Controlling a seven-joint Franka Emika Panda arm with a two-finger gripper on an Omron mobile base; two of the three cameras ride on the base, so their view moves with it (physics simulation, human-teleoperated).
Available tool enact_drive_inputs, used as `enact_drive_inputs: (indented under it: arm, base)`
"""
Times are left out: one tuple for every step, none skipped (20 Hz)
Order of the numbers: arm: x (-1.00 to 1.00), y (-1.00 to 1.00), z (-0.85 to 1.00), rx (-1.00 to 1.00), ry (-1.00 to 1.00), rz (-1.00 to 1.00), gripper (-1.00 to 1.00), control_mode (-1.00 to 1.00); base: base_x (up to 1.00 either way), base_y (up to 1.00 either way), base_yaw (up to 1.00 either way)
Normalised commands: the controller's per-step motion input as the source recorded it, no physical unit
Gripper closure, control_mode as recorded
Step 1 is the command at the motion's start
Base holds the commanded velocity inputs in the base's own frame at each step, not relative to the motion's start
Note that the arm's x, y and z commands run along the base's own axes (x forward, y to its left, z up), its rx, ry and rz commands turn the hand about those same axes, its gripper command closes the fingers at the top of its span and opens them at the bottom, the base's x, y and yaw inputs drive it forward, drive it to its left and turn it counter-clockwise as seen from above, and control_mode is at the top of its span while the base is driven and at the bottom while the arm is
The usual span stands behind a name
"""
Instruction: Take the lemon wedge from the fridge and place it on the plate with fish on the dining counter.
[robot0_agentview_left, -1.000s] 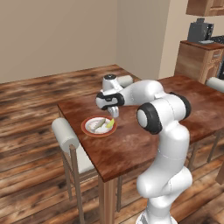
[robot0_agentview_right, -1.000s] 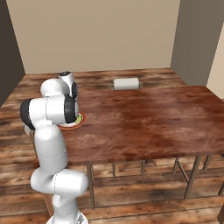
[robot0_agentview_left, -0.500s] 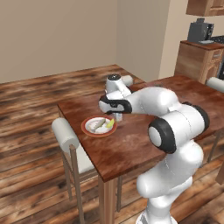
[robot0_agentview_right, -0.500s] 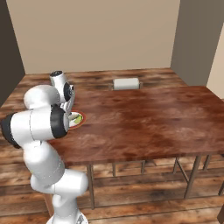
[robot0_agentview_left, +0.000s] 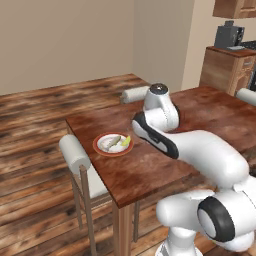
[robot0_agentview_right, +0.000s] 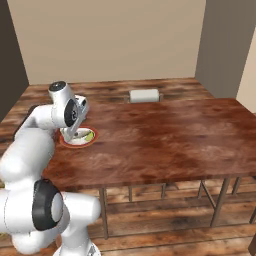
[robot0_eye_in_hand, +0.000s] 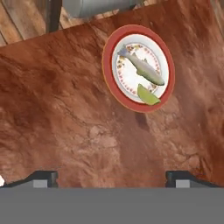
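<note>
While the end effector (robot0_eye_in_hand: 111, 177) hangs wide and empty, the lemon wedge (robot0_eye_in_hand: 147, 96) ahead looks light, soft, slippery, best pinched across its flanks.

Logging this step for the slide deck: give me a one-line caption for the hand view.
Lemon wedge resting beside the fish on the red-rimmed plate, open hand above the dining counter.

The dining counter (robot0_agentview_left: 150, 165) (glossy reddish-brown wood) carries the plate with fish (robot0_agentview_left: 101, 149) near its corner.
</note>
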Motion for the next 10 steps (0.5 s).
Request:
enact_drive_inputs:
  arm:
    - [-1.0,-0.61,1.0,0.16,-0.13,-0.22,-1.0,-1.0]
    - [-1.0,-0.62,1.0,0.15,-0.16,-0.21,-1.0,-1.0]
    - [-1.0,-0.66,1.0,0.16,-0.19,-0.18,-1.0,-1.0]
    - [-1.0,-0.69,1.0,0.16,-0.21,-0.16,-1.0,-1.0]
    - [-1.0,-0.8,1.0,0.14,-0.25,-0.11,-1.0,-1.0]
    - [-1.0,-0.85,0.91,0.13,-0.31,-0.08,-1.0,-1.0]
    - [-1.0,-0.85,0.82,0.11,-0.35,-0.07,-1.0,-1.0]
    - [-1.0,-0.82,0.72,0.1,-0.39,-0.07,-1.0,-1.0]
    - [-1.0,-0.81,0.65,0.1,-0.45,-0.06,-1.0,-1.0]
    - [-1.0,-0.86,0.61,0.09,-0.47,-0.03,-1.0,-1.0]
  base:
    - [0.0,0.0,0.0]
    - [0.0,0.0,0.0]
    - [0.0,0.0,0.0]
    - [0.0,0.0,0.0]
    - [0.0,0.0,0.0]
    - [0.0,0.0,0.0]
    - [0.0,0.0,0.0]
    - [0.0,0.0,0.0]
    - [0.0,0.0,0.0]
    - [0.0,0.0,0.0]
